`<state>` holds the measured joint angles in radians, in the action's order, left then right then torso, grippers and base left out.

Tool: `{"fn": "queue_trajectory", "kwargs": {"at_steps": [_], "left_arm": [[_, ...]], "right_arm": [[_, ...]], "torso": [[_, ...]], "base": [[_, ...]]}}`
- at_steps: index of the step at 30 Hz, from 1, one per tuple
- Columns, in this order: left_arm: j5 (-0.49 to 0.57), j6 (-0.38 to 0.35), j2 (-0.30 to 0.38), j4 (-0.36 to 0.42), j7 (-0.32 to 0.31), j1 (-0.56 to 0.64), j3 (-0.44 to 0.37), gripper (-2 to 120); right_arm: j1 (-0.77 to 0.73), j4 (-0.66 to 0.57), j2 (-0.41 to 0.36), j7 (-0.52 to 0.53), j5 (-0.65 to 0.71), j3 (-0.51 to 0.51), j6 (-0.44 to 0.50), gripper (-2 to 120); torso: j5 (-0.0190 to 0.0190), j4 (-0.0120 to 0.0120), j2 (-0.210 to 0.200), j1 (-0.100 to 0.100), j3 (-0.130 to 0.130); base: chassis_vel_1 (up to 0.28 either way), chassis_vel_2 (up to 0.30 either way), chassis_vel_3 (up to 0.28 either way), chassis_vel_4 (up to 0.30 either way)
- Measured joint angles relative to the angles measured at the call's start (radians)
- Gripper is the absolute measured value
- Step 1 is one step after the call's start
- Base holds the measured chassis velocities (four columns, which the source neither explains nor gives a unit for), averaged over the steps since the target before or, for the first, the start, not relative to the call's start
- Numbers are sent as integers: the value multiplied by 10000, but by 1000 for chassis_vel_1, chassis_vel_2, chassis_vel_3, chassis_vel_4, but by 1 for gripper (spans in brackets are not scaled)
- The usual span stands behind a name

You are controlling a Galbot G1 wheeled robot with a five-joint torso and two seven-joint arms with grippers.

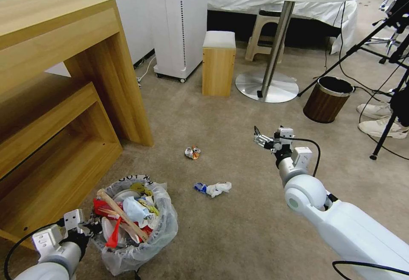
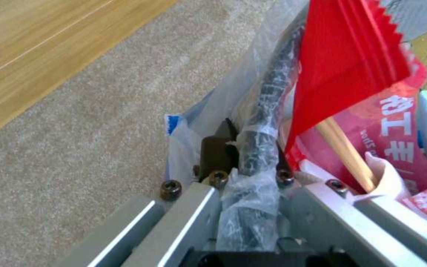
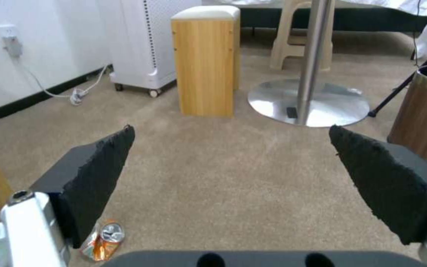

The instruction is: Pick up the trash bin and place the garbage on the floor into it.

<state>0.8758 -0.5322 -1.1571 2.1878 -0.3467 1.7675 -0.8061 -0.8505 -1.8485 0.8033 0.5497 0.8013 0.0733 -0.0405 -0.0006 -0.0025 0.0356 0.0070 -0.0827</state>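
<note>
Left gripper (image 2: 253,163) pinching crinkly-bagged trash bin (image 1: 140,246) rim | right gripper (image 3: 233,178) spread | crushed can (image 1: 192,152)

Bright even indoor light, soft shadows, wide-angle edge bending, blurry wrist views

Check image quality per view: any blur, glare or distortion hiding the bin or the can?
Head view: wide-angle bowing at the edges; trash bin and crushed can sharp. Left wrist view: soft all over at close range; red wrapper and bag-wrapped rim readable. Right wrist view: jaws' pads soft, can recognisable, glare on the metal table base.
</note>
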Motion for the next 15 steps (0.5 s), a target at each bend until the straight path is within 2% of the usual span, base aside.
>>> {"fn": "queue_trajectory", "kwargs": {"at_steps": [7,15], "left_arm": [[-14,25,-22,-10,12,-31,6,0],[-43,70,-39,-31,18,-70,42,0]], "right_arm": [[12,0,7,-47,-1,69,4,100],[90,46,33,-77,-1,171,99,100]], "torso": [[0,1,0,0,0],[0,-1,0,0,-2]], "base": [[-31,43,36,-32],[-140,138,141,-147]]}}
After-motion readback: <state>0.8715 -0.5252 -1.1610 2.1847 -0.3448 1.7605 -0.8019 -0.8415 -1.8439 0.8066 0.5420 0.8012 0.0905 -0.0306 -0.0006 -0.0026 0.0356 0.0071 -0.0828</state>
